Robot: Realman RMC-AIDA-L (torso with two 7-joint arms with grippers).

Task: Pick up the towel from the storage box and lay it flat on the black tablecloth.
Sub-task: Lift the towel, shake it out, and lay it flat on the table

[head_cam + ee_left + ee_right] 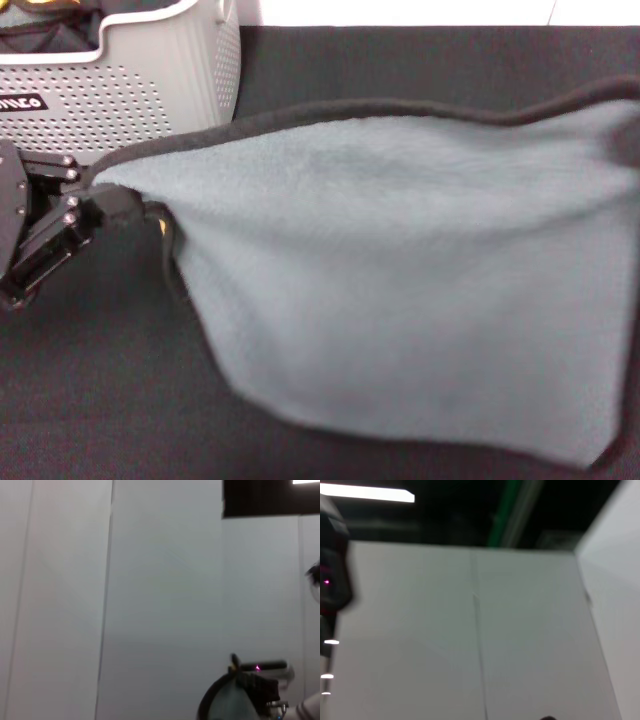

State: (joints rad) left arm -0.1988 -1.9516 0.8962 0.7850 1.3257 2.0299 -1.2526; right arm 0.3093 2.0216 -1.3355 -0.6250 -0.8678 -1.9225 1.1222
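The towel (400, 270) hangs spread out in the air above the black tablecloth (90, 400), grey-green face towards me, black edging along its top. A sliver of its yellow face shows by the left corner. My left gripper (103, 197) is shut on the towel's left corner, just in front of the storage box (150, 90). The towel's right corner runs off the head view's right edge. In the left wrist view my right gripper (252, 682) shows far off, shut on a corner of the towel (231, 702).
The storage box stands at the back left with a bunched dark and yellow cloth (50, 25) inside it. White walls fill both wrist views. A dark blurred shape (332, 575) with a pink light sits at the edge of the right wrist view.
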